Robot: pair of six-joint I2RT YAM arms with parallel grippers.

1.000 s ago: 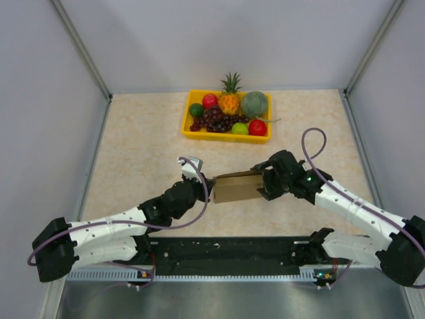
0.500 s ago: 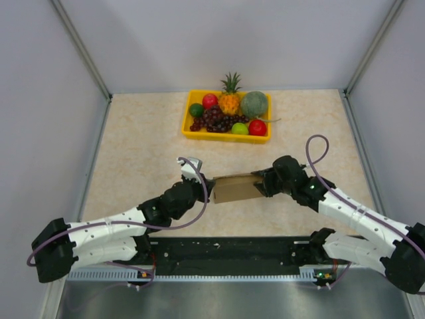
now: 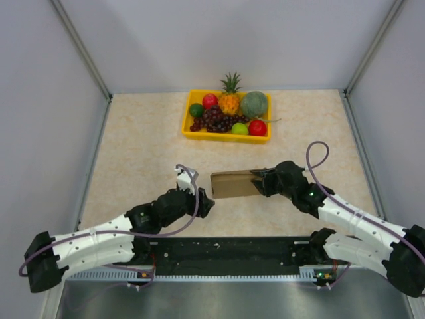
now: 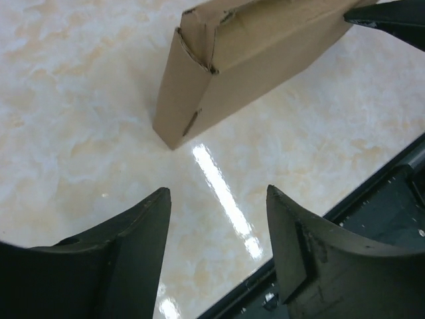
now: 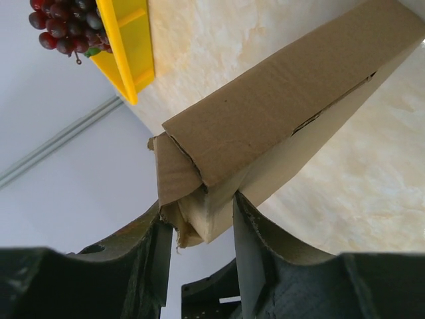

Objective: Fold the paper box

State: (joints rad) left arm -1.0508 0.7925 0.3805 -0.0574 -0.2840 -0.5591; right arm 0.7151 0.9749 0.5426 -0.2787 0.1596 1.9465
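The paper box (image 3: 232, 184) is a small brown carton in the middle of the table. My right gripper (image 3: 257, 181) is shut on its right end. In the right wrist view that torn end of the box (image 5: 279, 126) sits between the fingers of the right gripper (image 5: 199, 206). My left gripper (image 3: 203, 201) stands open just off the box's left end, touching nothing. The left wrist view has the box's left end (image 4: 239, 73) ahead of the open left gripper (image 4: 218, 193), with bare table between.
A yellow tray (image 3: 226, 137) of fruit stands at the back centre, and its corner (image 5: 126, 46) shows in the right wrist view. A black rail (image 3: 232, 249) runs along the near edge between the arm bases. Grey walls close in both sides.
My left gripper has opened, let go of the box's left end and drawn back toward the near left. My right gripper has closed on the right end.
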